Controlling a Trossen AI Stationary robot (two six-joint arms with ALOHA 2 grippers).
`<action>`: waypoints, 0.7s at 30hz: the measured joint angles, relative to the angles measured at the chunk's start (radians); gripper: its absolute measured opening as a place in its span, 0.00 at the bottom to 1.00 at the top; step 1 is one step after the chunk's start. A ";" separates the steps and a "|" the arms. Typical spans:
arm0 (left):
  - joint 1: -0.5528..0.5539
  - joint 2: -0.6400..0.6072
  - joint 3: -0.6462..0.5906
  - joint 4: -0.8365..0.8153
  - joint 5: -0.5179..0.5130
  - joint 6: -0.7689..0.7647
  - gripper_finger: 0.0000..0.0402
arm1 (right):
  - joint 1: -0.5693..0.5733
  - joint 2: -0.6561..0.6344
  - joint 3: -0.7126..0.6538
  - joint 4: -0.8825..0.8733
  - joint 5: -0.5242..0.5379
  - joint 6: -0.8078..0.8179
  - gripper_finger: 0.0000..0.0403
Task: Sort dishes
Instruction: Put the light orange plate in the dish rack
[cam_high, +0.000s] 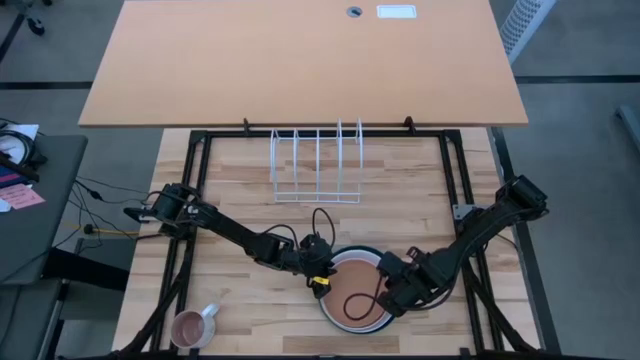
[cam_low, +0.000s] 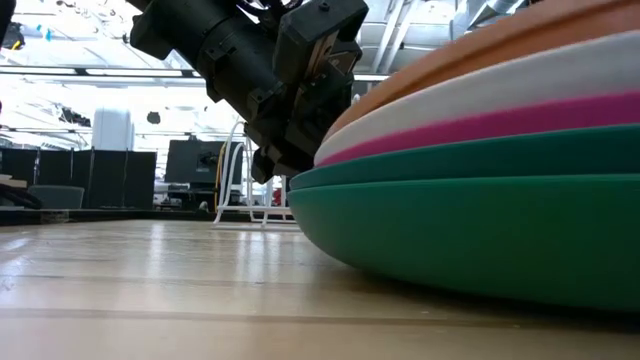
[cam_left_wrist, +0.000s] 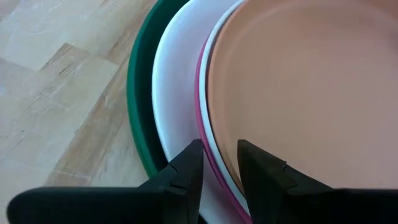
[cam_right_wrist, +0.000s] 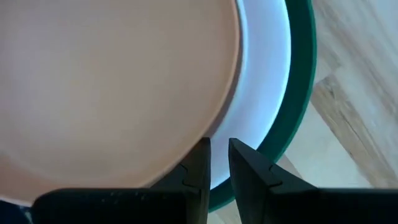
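So the left gripper (cam_high: 321, 281) is down at the left edge of the plate stack, fingers (cam_left_wrist: 186, 174) pinched in narrow with the rims of the pink plate (cam_left_wrist: 202, 118) and the orange-brown plate (cam_left_wrist: 298, 87) running between them; can't honestly tell if it's actually clamping yet. The right gripper (cam_high: 393, 296) sits on the opposite side of the same stack, fingers (cam_right_wrist: 199, 165) also close together, over the white surface just outside the orange-brown plate's rim, and again I can't say it's a real grip. The stack itself is near the front of the desk (cam_high: 240, 200), a bit right of center: orange-brown on top, then white plate (cam_low: 520, 95), pink under that, and dark green plate (cam_low: 470, 230) at the bottom touching the wood. From the low view the upper plates look tilted up relative to the green one. The white wire rack (cam_high: 316, 165) stands toward the back of the desk, well apart from the stack. A small white mug (cam_high: 192, 326) sits at the front left corner, off on its own.
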 joint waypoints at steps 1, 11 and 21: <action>0.000 0.000 0.000 0.000 0.000 -0.003 0.22 | 0.000 0.000 0.000 0.006 0.000 -0.010 0.16; 0.000 0.000 0.000 0.001 0.000 -0.003 0.22 | 0.009 0.000 0.000 0.015 -0.006 -0.278 0.16; 0.000 0.000 0.000 -0.013 0.000 -0.003 0.23 | 0.085 -0.020 0.000 -0.033 -0.001 -0.410 0.16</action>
